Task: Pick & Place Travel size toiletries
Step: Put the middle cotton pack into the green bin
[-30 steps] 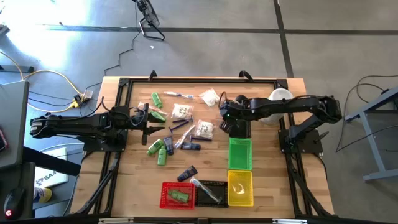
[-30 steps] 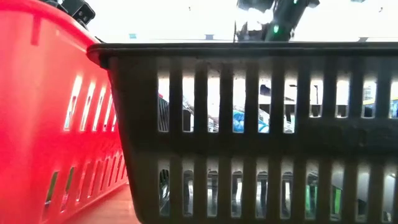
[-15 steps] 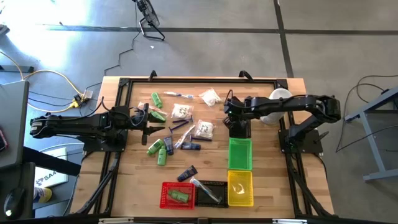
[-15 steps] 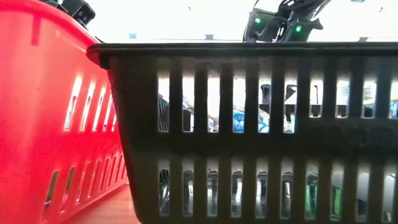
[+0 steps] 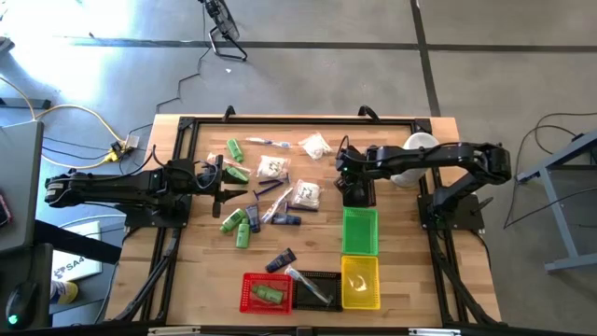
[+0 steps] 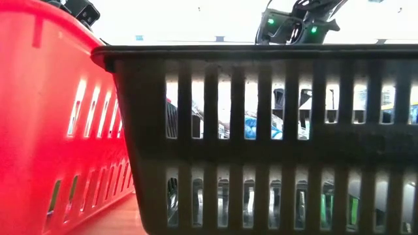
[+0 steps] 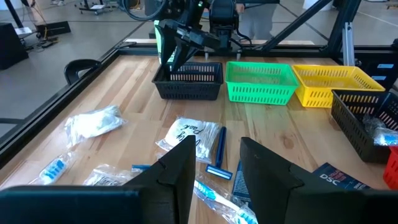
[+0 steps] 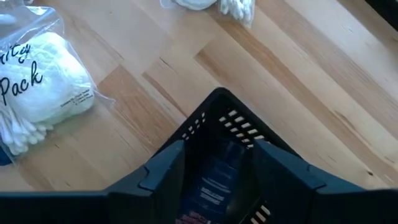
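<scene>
Travel size toiletries lie scattered mid-table: green bottles [image 5: 238,229], white packets [image 5: 305,194], a wrapped toothbrush [image 5: 266,142] and a navy tube [image 5: 280,261]. My right gripper [image 8: 217,149] hangs open, pointing steeply down, just over the far black basket [image 5: 358,193]. A dark navy tube [image 8: 214,180] lies inside that basket, below the gap between the fingers. My left gripper [image 7: 217,155] waits open at the table's left, near the pile, with nothing between its fingers.
Toward the near edge from the far black basket stand a green basket [image 5: 360,231] and a yellow one [image 5: 360,282]. A second black basket [image 5: 312,287] and a red one [image 5: 266,292] sit at the near edge. A white cup [image 5: 420,145] stands at the far right.
My right gripper has come down over the far black basket, shifting a little toward the table's right edge and rolling at the wrist, and is still moving. The left arm has not moved.
</scene>
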Controlling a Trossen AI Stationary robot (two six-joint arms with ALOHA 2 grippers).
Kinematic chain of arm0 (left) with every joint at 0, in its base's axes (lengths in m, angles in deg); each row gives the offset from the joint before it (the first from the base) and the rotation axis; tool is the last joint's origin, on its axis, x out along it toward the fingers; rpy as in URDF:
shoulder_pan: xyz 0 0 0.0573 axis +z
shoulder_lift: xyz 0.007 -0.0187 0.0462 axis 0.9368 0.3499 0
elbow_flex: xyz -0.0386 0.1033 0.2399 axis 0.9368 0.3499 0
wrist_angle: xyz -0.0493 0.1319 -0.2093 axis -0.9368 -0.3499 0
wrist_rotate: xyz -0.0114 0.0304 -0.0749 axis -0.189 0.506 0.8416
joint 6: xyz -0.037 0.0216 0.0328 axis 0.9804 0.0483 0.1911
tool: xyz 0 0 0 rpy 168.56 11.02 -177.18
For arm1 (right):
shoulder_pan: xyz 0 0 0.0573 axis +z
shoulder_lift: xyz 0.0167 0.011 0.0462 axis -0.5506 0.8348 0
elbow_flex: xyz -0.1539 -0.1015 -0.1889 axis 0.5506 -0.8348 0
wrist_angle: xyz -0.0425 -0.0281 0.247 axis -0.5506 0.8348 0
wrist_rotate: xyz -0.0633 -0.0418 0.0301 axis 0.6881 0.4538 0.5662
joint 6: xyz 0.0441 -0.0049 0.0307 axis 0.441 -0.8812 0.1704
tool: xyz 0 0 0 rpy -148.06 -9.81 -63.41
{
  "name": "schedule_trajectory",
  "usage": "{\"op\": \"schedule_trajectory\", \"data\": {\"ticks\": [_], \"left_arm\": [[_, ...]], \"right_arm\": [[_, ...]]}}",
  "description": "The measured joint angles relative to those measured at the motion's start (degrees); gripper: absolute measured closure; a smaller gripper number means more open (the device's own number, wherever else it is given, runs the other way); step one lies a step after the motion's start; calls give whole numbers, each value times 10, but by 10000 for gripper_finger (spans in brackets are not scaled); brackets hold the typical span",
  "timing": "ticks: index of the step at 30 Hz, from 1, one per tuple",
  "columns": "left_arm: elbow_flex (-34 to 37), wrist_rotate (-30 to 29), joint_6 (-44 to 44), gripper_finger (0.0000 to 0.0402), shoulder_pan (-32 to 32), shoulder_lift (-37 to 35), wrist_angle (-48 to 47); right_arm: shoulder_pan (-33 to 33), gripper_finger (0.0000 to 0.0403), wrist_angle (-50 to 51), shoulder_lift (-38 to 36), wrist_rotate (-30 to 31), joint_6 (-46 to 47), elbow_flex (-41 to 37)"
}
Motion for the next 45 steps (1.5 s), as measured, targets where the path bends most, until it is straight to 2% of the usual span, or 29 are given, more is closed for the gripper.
{"op": "schedule_trajectory", "data": {"ticks": [5, 10, 14, 19, 26, 32, 45], "left_arm": [[0, 0, 0, 278, 0, 0, 0], [0, 0, 0, 278, 0, 0, 0], [0, 0, 0, 278, 0, 0, 0], [0, 0, 0, 278, 0, 0, -1], [0, 0, 0, 278, 0, 0, -2], [0, 0, 0, 278, 0, 0, -3], [0, 0, 1, 278, 0, 0, -3]], "right_arm": [[1, 238, 0, -21, 1, -2, 0], [4, 299, 1, -70, -12, -10, 0], [9, 349, 0, -121, -59, -30, 0], [33, 393, 1, -165, -82, -41, 0], [97, 399, -5, -183, -74, -75, 0], [142, 399, -62, -161, -62, -80, 0], [172, 400, -151, -112, -63, -93, 0]]}}
